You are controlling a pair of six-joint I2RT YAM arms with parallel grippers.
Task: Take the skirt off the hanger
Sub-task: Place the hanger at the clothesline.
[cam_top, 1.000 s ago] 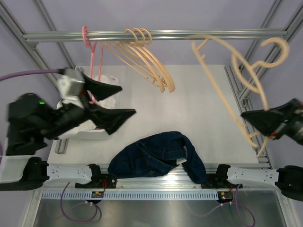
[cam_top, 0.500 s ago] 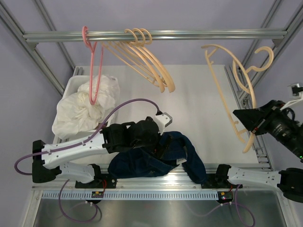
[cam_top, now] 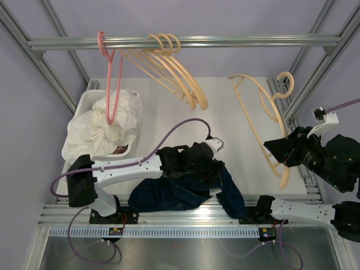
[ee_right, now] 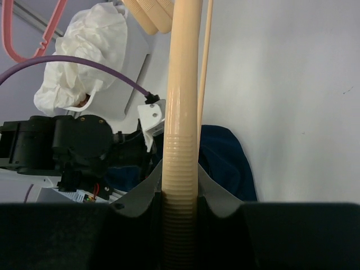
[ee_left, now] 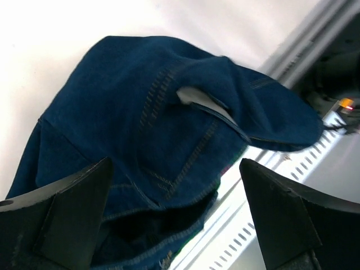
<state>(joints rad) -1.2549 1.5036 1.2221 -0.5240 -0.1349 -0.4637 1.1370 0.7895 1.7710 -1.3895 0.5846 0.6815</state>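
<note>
The skirt (cam_top: 180,191) is a dark blue denim heap lying on the table by the front edge, off any hanger. My left gripper (cam_top: 209,170) hovers low over its upper right part. In the left wrist view the skirt (ee_left: 163,112) fills much of the frame, and the left gripper (ee_left: 174,216) stands wide open with denim and some of the metal rail below the gap. The beige hanger (cam_top: 261,109) hangs bare in the air at the right, with my right gripper (cam_top: 283,154) shut on one of its shoulders. The right wrist view shows that ribbed shoulder (ee_right: 183,112) clamped in the right gripper (ee_right: 181,208).
A metal rail (cam_top: 225,40) crosses the back, carrying a pink hanger (cam_top: 109,84) and several beige hangers (cam_top: 174,70). A white bin (cam_top: 90,100) at the left holds crumpled white cloth (cam_top: 101,129). An aluminium frame rail (cam_top: 185,216) runs along the front edge under the skirt's hem.
My left arm has swung from the far left across to the skirt and come down over it, still open. The right gripper has brought the hanger lower and turned it.
</note>
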